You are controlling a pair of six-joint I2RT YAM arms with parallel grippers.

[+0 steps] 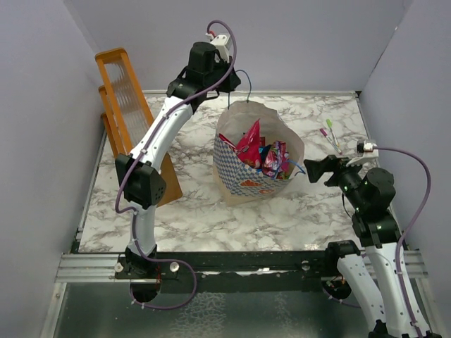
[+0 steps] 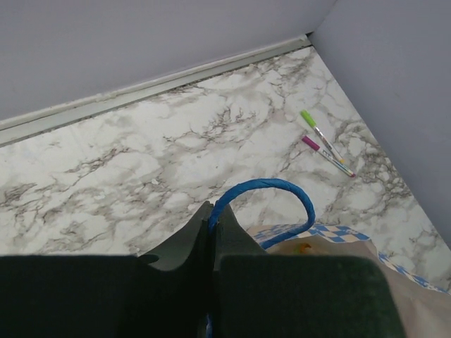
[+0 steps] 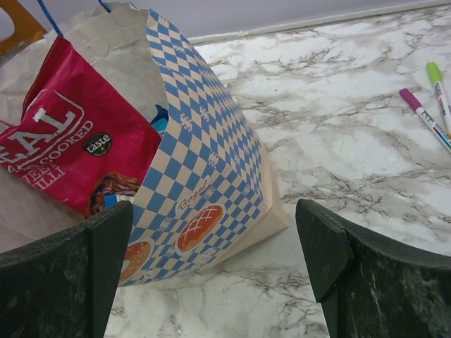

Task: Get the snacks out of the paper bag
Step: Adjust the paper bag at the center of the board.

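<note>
On the marble worktop (image 1: 176, 225), the paper bag (image 1: 243, 184) sits near the middle, just right of the orange rack (image 1: 127, 91). Its cream mouth gapes upward and toward the right arm (image 1: 370, 197). Over its far rim hangs the left arm (image 1: 165, 120), and the left jaws are clenched on 1 blue cord handle (image 2: 271, 185), which loops out above them. Near the bag's right side the right jaws stand released, wide apart, facing the checkered wall and gripping nothing. All the snacks I can see are inside the bag. The big pink-red pouch (image 3: 56, 144) stands tallest, with smaller shiny packets (image 1: 276, 160) crowded beside it. 2 markers (image 1: 331, 136) lie close together to the right.

The step in hand, as I judge it, is steadying the bag for a first pick. Hold the handle taut without lifting the base. Bring the right jaws over the rim rather than into the paper, and pinch the pouch by its top edge, since slick foil may slip.
</note>
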